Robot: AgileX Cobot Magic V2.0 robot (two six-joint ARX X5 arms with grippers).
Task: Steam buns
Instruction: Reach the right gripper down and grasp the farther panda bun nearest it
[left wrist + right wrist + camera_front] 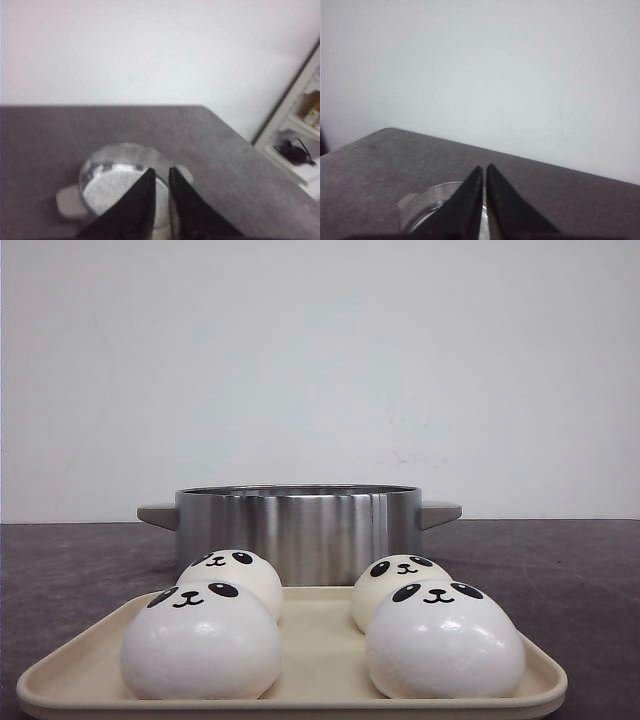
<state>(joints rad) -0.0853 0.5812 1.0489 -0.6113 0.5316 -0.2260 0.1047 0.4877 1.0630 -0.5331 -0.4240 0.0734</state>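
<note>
Four buns (322, 626) sat on the beige tray (320, 695) at the near edge of the table, two in front, two behind, just ahead of the steel pot (298, 530). They looked soft and squashy, likely light, and that glossy skin could well slip; a gentle pinch across the widest part of the dome seemed the safest hold. Each was a white dome with black oval eyes, tiny nose and a smile. The left gripper (161, 172) hung above the pot, fingers almost together, gripping nothing. The right gripper (484, 169) was likewise nearly closed and empty.
</note>
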